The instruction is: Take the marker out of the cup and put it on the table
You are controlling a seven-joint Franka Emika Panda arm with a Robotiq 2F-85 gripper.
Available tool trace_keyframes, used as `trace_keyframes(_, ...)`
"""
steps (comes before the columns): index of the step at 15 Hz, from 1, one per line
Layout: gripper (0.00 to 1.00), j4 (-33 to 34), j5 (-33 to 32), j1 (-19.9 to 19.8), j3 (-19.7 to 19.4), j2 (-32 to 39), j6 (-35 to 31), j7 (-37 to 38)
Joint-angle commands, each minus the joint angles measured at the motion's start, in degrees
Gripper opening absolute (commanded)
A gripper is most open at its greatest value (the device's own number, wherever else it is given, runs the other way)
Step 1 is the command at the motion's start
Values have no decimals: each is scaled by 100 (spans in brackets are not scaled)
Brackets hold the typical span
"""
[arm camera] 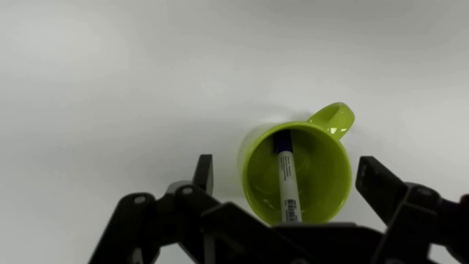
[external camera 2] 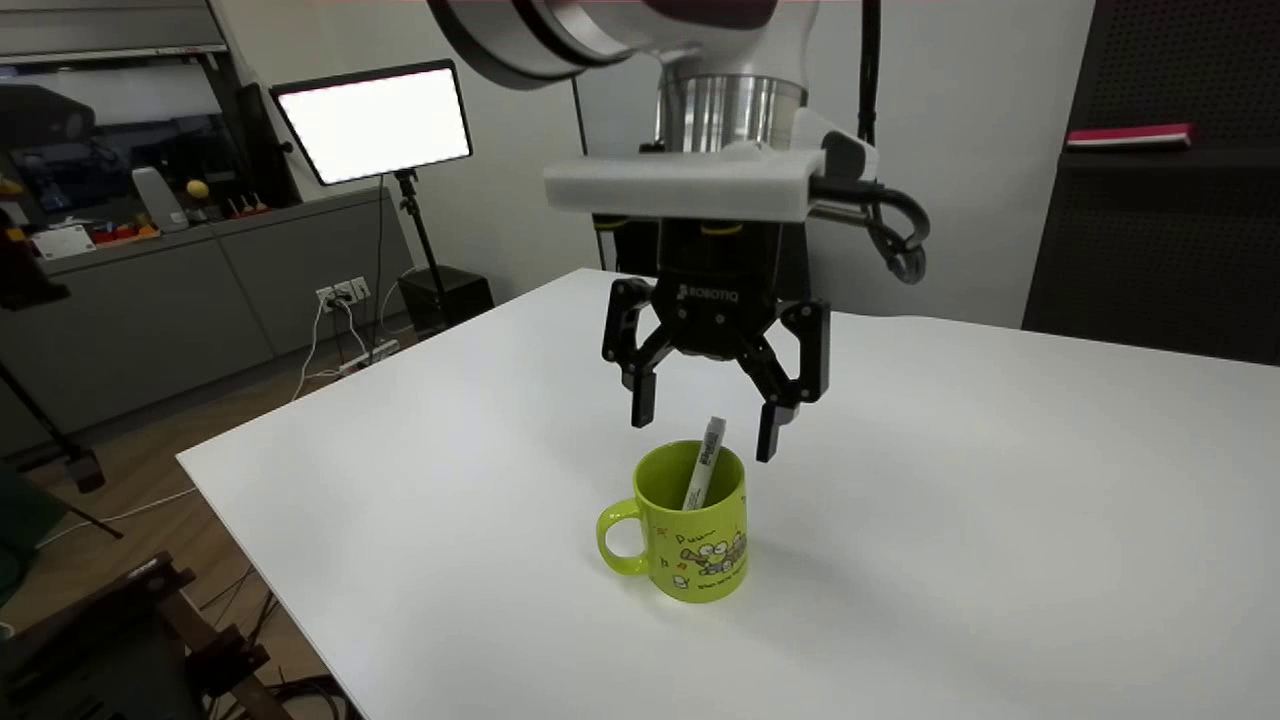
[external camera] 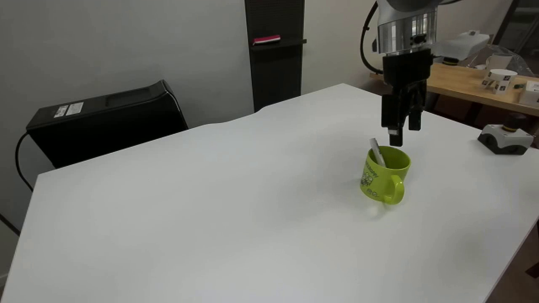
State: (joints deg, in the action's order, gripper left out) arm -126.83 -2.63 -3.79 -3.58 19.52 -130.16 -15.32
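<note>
Pincer (external camera 2: 705, 438) is spread abv grn cup (external camera 2: 690, 540) w/ wht marker (external camera 2: 706, 464) leaning inside, cap dn.

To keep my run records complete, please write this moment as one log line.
gripper: open, above cup | marker: leaning inside cup, not gripped | cup: upright on table | status: marker not yet out

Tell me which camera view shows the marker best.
The wrist view: it looks down into the cup, showing the marker from dark cap along white barrel, though the hand seems to cover its top end. Both exterior views show the marker's white upper part sticking out of the cup, which hides the cap.
</note>
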Motion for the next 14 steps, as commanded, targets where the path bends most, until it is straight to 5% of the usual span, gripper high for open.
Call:
trace_keyframes(1,100,233,-263,40,-28,260,-169,443)
trace_keyframes(14,100,236,-552,87,48,261,-613,672)
